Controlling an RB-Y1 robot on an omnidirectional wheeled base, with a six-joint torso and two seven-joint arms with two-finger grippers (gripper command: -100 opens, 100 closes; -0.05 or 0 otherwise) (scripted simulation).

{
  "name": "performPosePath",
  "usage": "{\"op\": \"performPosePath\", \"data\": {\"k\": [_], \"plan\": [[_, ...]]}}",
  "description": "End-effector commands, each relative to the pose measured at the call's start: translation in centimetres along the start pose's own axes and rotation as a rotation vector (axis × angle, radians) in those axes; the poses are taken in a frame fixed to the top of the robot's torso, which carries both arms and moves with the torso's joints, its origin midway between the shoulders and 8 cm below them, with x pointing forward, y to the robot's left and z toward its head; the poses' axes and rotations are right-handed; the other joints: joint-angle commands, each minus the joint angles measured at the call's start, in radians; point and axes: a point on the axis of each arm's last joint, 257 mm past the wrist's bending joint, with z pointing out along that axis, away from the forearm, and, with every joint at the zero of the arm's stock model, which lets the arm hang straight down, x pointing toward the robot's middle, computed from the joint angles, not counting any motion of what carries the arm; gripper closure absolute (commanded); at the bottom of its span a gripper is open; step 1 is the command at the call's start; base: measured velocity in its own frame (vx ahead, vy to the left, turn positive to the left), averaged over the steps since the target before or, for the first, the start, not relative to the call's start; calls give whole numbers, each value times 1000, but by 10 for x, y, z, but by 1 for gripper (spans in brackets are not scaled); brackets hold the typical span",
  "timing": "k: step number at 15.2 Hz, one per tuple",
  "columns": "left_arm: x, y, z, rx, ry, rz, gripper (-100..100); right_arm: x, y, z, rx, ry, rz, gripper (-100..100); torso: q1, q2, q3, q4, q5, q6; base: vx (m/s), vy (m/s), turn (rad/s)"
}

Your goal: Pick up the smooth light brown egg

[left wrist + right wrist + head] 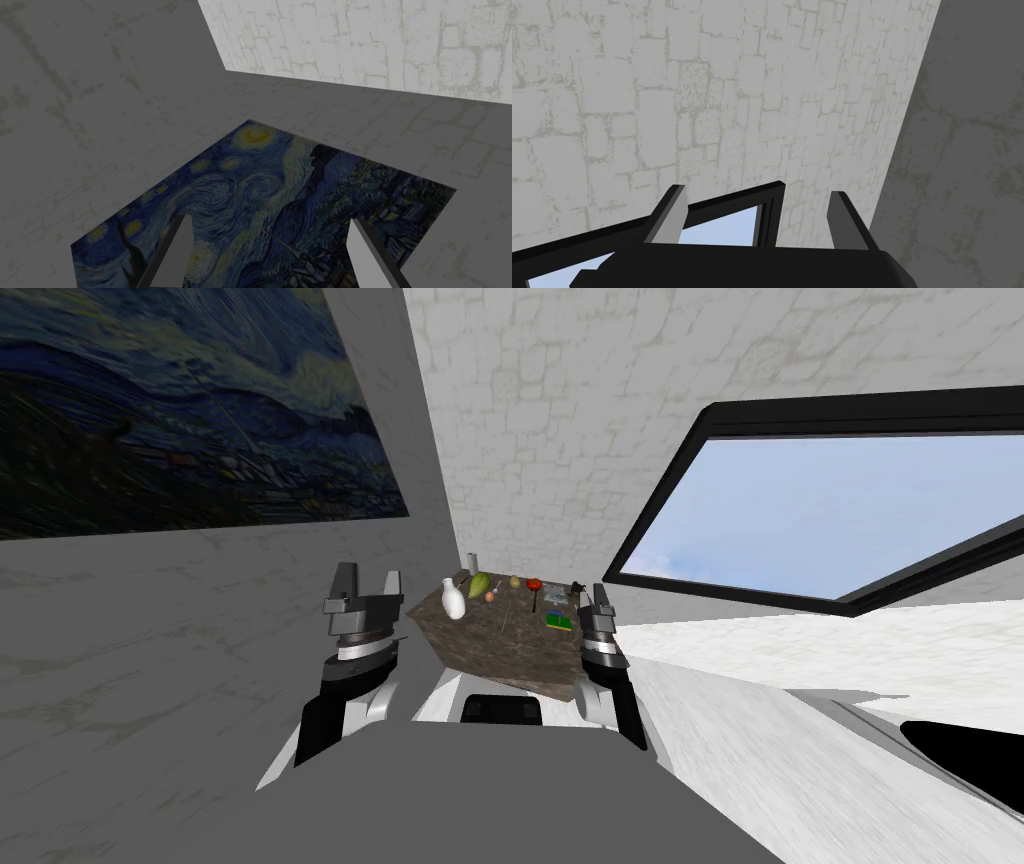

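The egg [490,596] is lying near the bench's [500,658] far edge, left of the middle, just beside a white vase [453,599]. The left jaws and right jaws are standing open, flanking the bench. The egg is sitting ahead, between them, with neither arm clearly nearer.

The table top [500,653] ahead of the left gripper [368,580] looks like dark mottled stone, matt; the white vase [453,600] nearest that gripper looks smooth; the egg [490,596] beside it is light brown, its finish too small to judge; the gripper's fingers [181,247] are matt grey.
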Motion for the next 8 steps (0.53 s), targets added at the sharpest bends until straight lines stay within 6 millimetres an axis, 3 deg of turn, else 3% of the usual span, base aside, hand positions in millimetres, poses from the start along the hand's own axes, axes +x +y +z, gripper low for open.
{"op": "performPosePath", "data": {"k": [1, 2, 4, 7, 8], "plan": [[8, 15, 2, -29, 43, -6, -100, 0, 0, 0, 0, 0, 0, 0, 0, 0, 0, 0, 0, 0, -9, -7, -38], [8, 15, 2, -29, 43, -6, -100, 0, 0, 0, 0, 0, 0, 0, 0, 0, 0, 0, 0, 0, -14, -9, -50], [14, 37, 4, -73, 77, -16, -100, 0, 0, 0, 0, 0, 0, 0, 0, 1, 0, 0, 0, 0, -22, -10, -60], [17, 52, 6, -101, 91, -22, -100, 0, 0, 0, 0, 0, 0, 0, 0, 1, 1, 0, 0, 0, -21, -8, -44], [20, 68, 7, -134, 103, -28, -100, 0, 0, 0, 0, 0, 0, 0, 0, 1, 1, 0, 0, 0, -22, -10, -56]]}}
